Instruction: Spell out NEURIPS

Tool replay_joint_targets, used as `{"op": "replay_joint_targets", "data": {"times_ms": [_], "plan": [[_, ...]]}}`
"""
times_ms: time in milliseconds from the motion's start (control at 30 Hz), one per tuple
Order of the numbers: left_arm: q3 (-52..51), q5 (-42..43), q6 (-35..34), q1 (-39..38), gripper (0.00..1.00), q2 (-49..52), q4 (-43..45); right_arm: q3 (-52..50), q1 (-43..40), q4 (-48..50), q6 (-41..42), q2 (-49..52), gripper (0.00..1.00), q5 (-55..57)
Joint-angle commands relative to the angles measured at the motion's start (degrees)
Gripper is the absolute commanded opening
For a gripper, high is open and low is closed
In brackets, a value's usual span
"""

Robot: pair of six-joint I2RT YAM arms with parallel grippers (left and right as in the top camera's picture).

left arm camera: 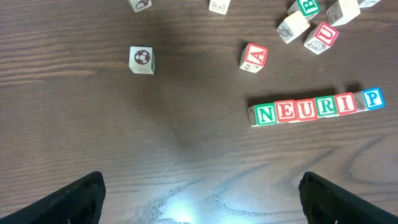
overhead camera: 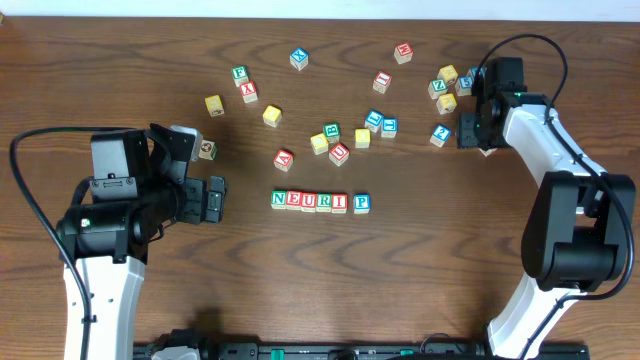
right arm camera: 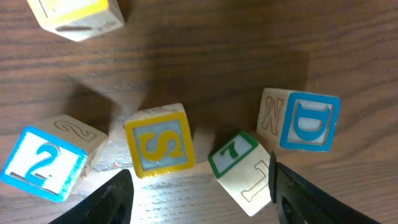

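Note:
Cubes N (overhead camera: pixel 279 200), E (overhead camera: pixel 294 201), U (overhead camera: pixel 309 202), R (overhead camera: pixel 324 202) and I (overhead camera: pixel 339 203) lie touching in a row mid-table. P (overhead camera: pixel 361 203) sits a small gap to their right. The left wrist view shows the same row (left arm camera: pixel 306 109). My left gripper (overhead camera: pixel 215 198) is open and empty, just left of the N. My right gripper (right arm camera: pixel 202 196) stands open over the far-right cluster. The yellow-bordered S cube (right arm camera: pixel 158 140) lies just beyond its left finger (right arm camera: pixel 115 199). A tilted green 7 cube (right arm camera: pixel 242 171) leans against its right finger (right arm camera: pixel 311 193).
A blue 2 cube (right arm camera: pixel 43 162) lies left of the S and a blue D cube (right arm camera: pixel 308 121) to its right. A yellow cube (right arm camera: pixel 74 15) lies farther off. Loose cubes scatter over the far half of the table, among them a red A (left arm camera: pixel 254 57) and a football cube (left arm camera: pixel 142 59).

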Motion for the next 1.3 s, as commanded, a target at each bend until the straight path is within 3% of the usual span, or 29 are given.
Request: {"op": "replay_joint_targets", "data": {"times_ms": [0, 1267], "plan": [[1.16, 0.70, 0.72, 0.26, 0.98, -0.35, -0.07, -0.17, 0.61, 0.31, 0.13, -0.11, 0.67, -0.50], [1.16, 0.70, 0.72, 0.26, 0.98, -0.35, -0.07, -0.20, 0.70, 2.34, 0.59, 3.23, 0.66, -2.60]]}}
